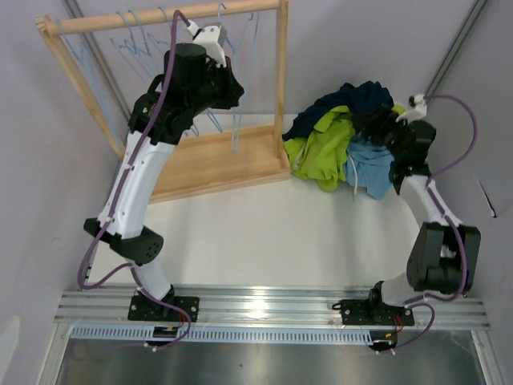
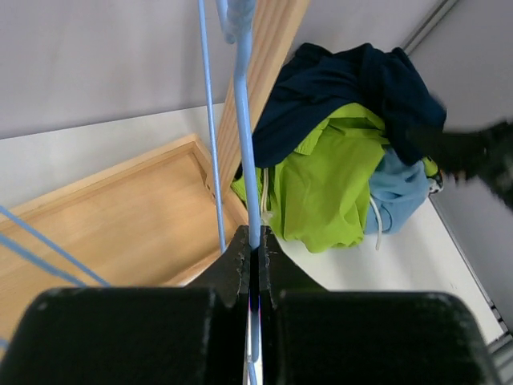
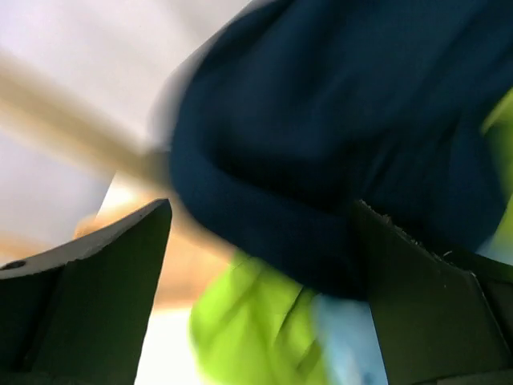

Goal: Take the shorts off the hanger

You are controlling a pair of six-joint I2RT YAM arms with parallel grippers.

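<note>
The shorts lie in a heap on the table right of the rack: dark navy shorts (image 1: 345, 100) on top, lime green (image 1: 325, 148) below, light blue (image 1: 373, 164) at the right. My right gripper (image 1: 377, 122) hovers at the heap's right side. In the right wrist view the right gripper (image 3: 260, 208) stands open, with the navy shorts (image 3: 321, 120) blurred just beyond its fingers. My left gripper (image 1: 231, 95) reaches inside the rack. Seen from the left wrist, the left gripper (image 2: 255, 241) is shut on a bare light blue hanger (image 2: 244, 144).
The wooden rack (image 1: 216, 156) stands at the back left, with its top rail (image 1: 160, 16) carrying several empty blue hangers (image 1: 136, 40). The rack's right post (image 1: 280, 80) stands just left of the heap. A metal rail (image 1: 264, 301) runs along the near edge.
</note>
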